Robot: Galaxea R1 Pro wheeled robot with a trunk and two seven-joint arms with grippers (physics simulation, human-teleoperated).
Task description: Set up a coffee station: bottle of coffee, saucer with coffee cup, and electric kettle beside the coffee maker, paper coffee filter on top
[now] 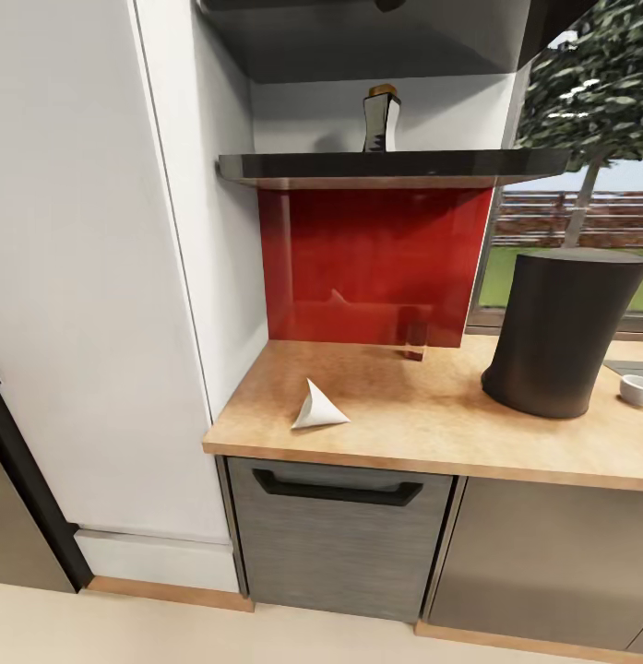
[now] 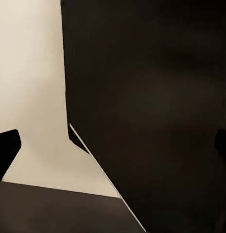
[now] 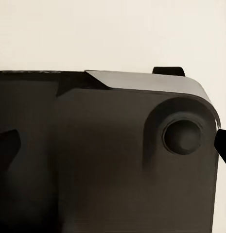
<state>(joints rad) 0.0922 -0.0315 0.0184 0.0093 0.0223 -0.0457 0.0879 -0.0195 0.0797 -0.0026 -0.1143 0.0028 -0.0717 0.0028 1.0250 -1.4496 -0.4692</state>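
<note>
A long light wood-grain desk [image 1: 432, 424] with a thin edge is running across the head view over grey cabinet fronts [image 1: 339, 544], ending at its left against a tall white panel [image 1: 90, 277]. A small white paper cone filter [image 1: 317, 409] is lying on its side near the desk's front left corner, well apart from the tall matte near-black cylindrical coffee maker [image 1: 561, 332], which is standing upright toward the desk's right end. Just beside the maker, at the picture's right border, a small white round cup [image 1: 637, 389] is partly showing. A glossy red backsplash [image 1: 376, 267] is rising from the desk's rear edge to a thin glossy black wall shelf [image 1: 386, 168], where a small dark waisted bottle with a golden-yellow cap [image 1: 380, 120] is standing upright; a thicker dark shelf [image 1: 358, 37] is hanging above it. A window with a tree [image 1: 589, 92] is showing at the right. The floor [image 1: 173, 632] is pale. Both wrist views are showing dark robot bodywork against that pale floor; for either claw, I cannot tell whether it is apart or together.
</note>
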